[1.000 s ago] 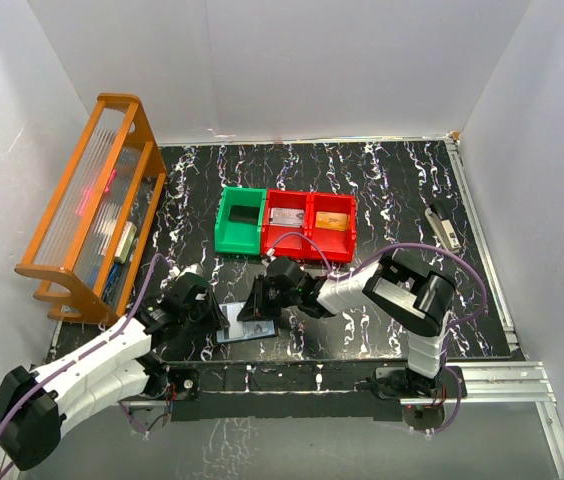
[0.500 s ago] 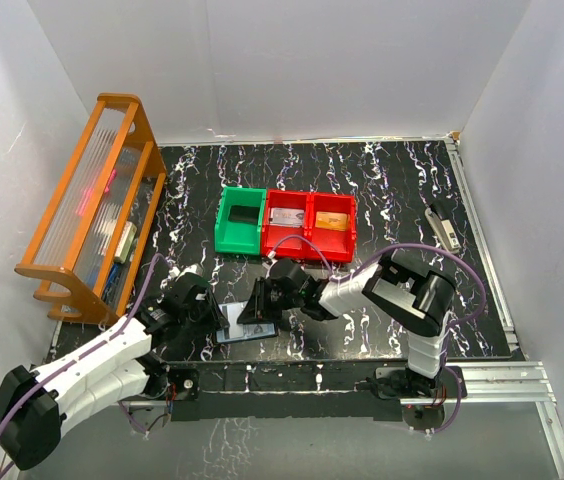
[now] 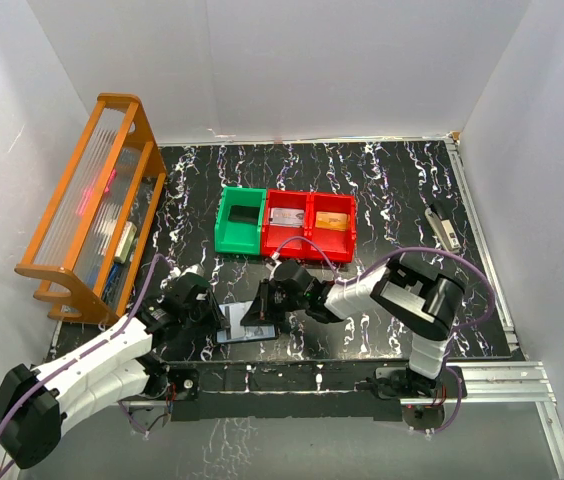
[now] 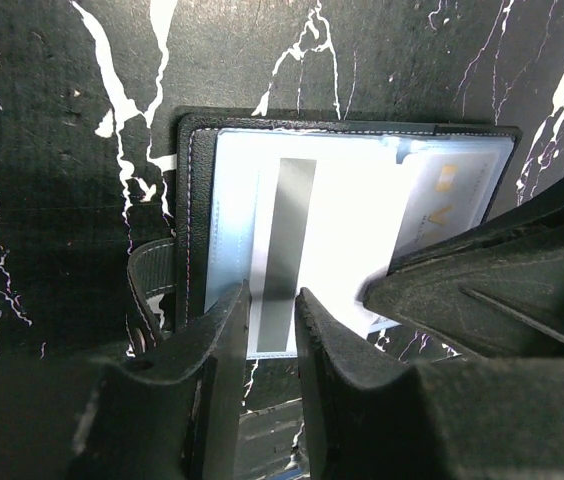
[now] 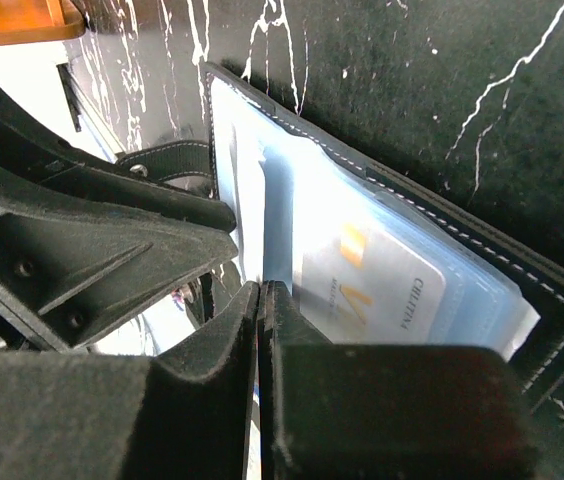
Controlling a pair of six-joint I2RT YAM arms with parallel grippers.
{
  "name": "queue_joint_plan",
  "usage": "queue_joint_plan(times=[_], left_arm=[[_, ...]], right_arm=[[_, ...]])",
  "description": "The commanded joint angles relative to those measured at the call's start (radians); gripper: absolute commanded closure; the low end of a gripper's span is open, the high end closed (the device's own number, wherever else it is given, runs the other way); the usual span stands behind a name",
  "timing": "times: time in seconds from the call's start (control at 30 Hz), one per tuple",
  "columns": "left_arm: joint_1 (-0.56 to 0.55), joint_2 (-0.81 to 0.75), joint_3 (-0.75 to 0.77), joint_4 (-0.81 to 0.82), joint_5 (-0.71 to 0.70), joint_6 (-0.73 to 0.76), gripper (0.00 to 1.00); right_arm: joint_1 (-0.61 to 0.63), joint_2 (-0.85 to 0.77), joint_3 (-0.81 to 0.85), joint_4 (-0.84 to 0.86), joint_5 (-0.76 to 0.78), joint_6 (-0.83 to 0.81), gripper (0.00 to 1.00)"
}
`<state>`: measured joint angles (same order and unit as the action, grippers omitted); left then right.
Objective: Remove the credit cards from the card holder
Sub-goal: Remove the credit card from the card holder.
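The card holder point(image 3: 249, 327) lies open near the table's front edge, dark rim point(image 4: 190, 200) around light-blue panels point(image 5: 262, 200). A pale card with a grey stripe point(image 4: 290, 240) sticks out past the holder's near edge. A card with an orange logo point(image 5: 372, 285) sits inside a clear pocket. My left gripper point(image 4: 272, 295) hovers over the striped card, its fingers a narrow gap apart and nothing clearly held. My right gripper point(image 5: 262, 287) is shut, tips against the blue panel; whether a card edge is pinched is hidden. The two grippers point(image 3: 207, 310) point(image 3: 267, 305) face each other across the holder.
A green bin point(image 3: 224, 225) holds a black card point(image 3: 243, 213); the red double bin point(image 3: 307, 240) holds a grey card point(image 3: 285, 217) and an orange one point(image 3: 331, 222). An orange wooden rack point(image 3: 92, 200) stands at left. A small grey device point(image 3: 444, 228) lies at right.
My right gripper has shifted slightly to the right over the holder. The left arm and the holder have barely moved.
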<state>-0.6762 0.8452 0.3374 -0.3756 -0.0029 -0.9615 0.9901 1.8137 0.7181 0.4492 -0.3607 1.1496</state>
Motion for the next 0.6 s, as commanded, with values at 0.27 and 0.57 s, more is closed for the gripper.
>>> queue_joint_plan(times=[0.27, 0.57], left_arm=[[-0.002, -0.014, 0.001, -0.076, -0.023, 0.003, 0.76], [-0.002, -0.06, 0.065, -0.085, -0.033, 0.015, 0.72]], right_arm=[[-0.019, -0.067, -0.016, -0.06, 0.023, -0.055, 1.0], [-0.031, -0.081, 0.018, -0.125, 0.002, -0.104, 1.0]])
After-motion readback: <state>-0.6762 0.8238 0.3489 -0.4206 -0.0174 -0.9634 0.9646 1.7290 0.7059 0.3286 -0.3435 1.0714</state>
